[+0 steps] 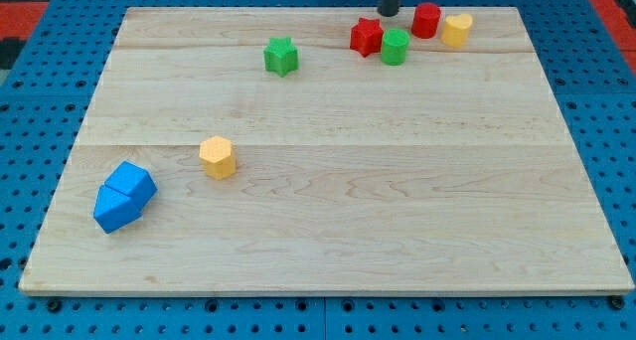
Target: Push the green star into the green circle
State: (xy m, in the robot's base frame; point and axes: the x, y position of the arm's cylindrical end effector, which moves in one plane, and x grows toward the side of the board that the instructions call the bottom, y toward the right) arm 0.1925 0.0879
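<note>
Only the lower part of my rod shows, at the view's top edge. It is a short, dark grey to black cylinder, plain and smooth, with no visible markings, cables or screws. My tip [389, 12] ends blunt and slightly rounded. The rest of the arm is cut off by the frame.

1. The straight lane across the board's [328, 231] top strip, from the green star [281, 56] rightward to the green circle [395, 46], is open until the red star [366, 36], which touches the circle's left side.
2. Behind the circle, the red cylinder [426, 20] and yellow block [457, 29] crowd the view's upper right.
3. My tip [389, 12] stands just above the red star and circle.
4. Broad room lies centre and right – only the yellow hexagon [217, 157] and two touching blue blocks [124, 196] occupy the lower left.
</note>
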